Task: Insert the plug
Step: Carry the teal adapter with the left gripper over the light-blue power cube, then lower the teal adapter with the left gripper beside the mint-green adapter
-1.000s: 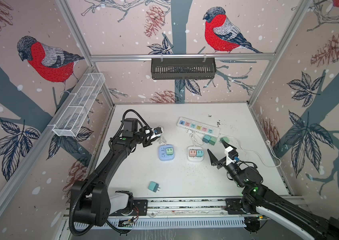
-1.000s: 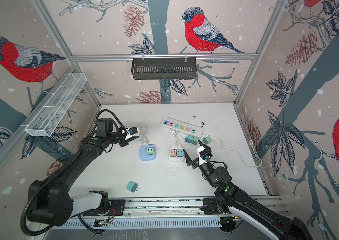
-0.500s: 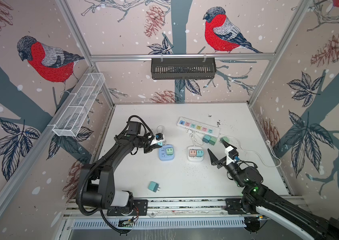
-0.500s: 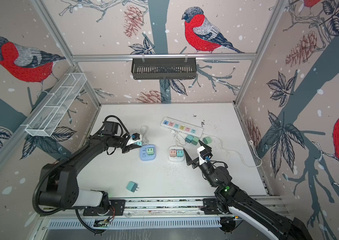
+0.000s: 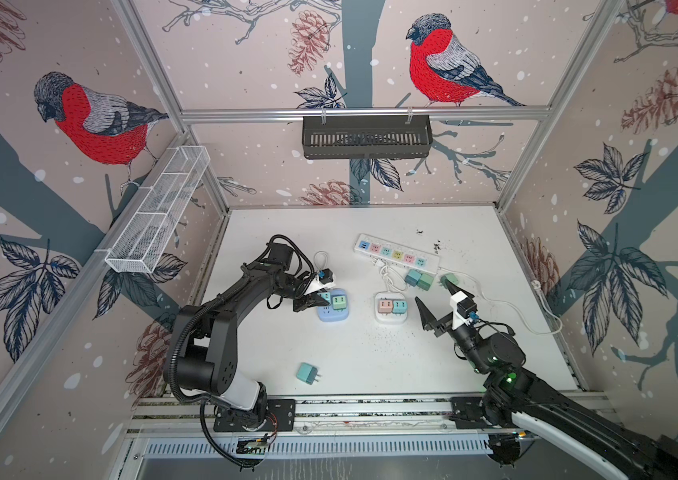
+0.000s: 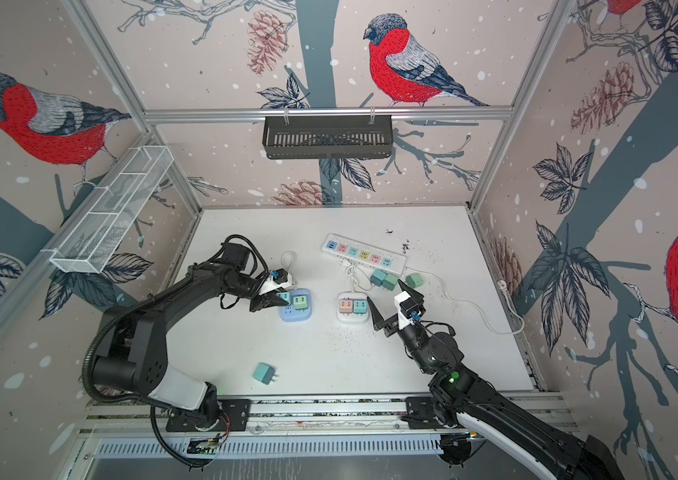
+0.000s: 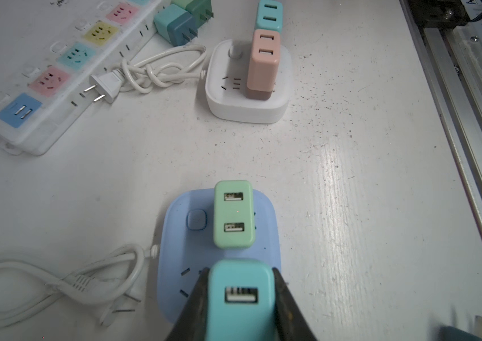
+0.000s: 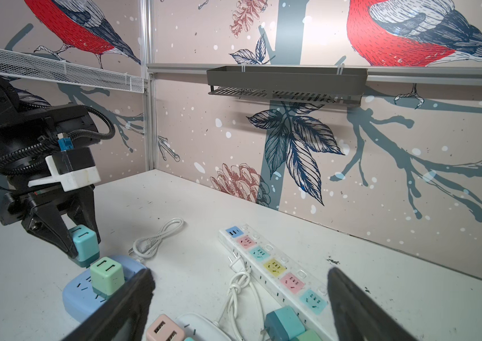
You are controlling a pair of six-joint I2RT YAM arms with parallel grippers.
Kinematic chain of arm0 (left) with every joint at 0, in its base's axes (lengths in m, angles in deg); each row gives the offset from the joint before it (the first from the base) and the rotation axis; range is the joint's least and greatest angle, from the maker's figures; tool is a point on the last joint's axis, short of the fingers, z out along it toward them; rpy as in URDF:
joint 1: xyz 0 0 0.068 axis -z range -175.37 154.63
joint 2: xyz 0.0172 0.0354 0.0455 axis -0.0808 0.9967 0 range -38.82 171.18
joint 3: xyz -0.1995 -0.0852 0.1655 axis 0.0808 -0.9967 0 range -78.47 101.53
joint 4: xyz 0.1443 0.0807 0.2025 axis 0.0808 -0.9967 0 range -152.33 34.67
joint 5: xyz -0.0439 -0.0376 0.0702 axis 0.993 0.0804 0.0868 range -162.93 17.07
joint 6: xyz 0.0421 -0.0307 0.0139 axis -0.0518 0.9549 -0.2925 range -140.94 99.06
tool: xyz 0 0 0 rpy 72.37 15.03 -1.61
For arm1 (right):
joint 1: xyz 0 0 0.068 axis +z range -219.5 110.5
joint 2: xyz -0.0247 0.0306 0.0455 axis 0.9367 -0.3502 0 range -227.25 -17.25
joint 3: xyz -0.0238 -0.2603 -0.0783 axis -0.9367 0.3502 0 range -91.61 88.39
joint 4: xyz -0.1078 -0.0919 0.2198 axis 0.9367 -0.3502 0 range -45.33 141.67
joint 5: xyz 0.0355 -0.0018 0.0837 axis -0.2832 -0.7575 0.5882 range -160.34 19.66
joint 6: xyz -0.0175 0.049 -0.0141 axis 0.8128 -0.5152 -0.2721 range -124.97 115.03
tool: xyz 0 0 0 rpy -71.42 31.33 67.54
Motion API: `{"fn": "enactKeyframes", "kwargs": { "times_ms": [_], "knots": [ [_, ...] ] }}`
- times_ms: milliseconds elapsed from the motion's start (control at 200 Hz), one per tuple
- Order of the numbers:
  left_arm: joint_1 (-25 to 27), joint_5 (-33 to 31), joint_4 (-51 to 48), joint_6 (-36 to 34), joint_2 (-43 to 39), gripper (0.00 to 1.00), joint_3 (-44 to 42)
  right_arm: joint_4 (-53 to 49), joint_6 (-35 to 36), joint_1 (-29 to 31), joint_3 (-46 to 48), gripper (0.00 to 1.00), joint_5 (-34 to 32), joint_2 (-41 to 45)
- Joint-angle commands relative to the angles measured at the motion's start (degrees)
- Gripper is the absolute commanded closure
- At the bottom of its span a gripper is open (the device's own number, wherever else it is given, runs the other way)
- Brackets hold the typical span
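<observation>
At the blue socket cube (image 5: 333,315), nine o'clock of the green charger (image 5: 339,302), left jaws clamp the teal charger (image 5: 324,297); right jaws gape wide, empty.

This is a robotics lab test cell. A white tabletop (image 5: 370,361) is boxed in by aluminium frame bars (image 5: 245,113) and wall panels printed with bullfinches (image 5: 441,70). Two black robot arms (image 5: 220,307) are mounted on a rail (image 5: 370,409) along the front edge. A black slotted shelf (image 5: 366,137) and a white wire basket (image 5: 158,212) hang from the frame.
</observation>
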State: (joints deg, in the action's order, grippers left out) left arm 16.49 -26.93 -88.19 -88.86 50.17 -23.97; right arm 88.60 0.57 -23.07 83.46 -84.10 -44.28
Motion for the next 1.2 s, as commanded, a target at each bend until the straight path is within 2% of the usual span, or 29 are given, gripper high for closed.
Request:
{"fn": "enactKeyframes", "kwargs": {
  "times_ms": [0,230,650,1196],
  "knots": [
    [0.9,-1.2,-4.1,0.1,2.2,1.0,2.3,1.0,-0.9,0.0,-0.4,0.09,0.4,0.0],
    [1.3,-1.8,-8.1,-2.6,7.5,1.0,5.9,1.0,-1.0,-0.1,-0.5,0.09,0.5,0.2],
    [1.5,-2.2,-4.8,-2.6,9.6,1.0,5.3,1.0,-1.1,-0.3,-0.4,0.09,0.8,0.1],
    [1.9,-2.4,7.7,1.7,3.4,1.0,-0.8,1.0,-1.1,-0.5,-0.4,0.09,1.0,-0.2]
  ]
}}
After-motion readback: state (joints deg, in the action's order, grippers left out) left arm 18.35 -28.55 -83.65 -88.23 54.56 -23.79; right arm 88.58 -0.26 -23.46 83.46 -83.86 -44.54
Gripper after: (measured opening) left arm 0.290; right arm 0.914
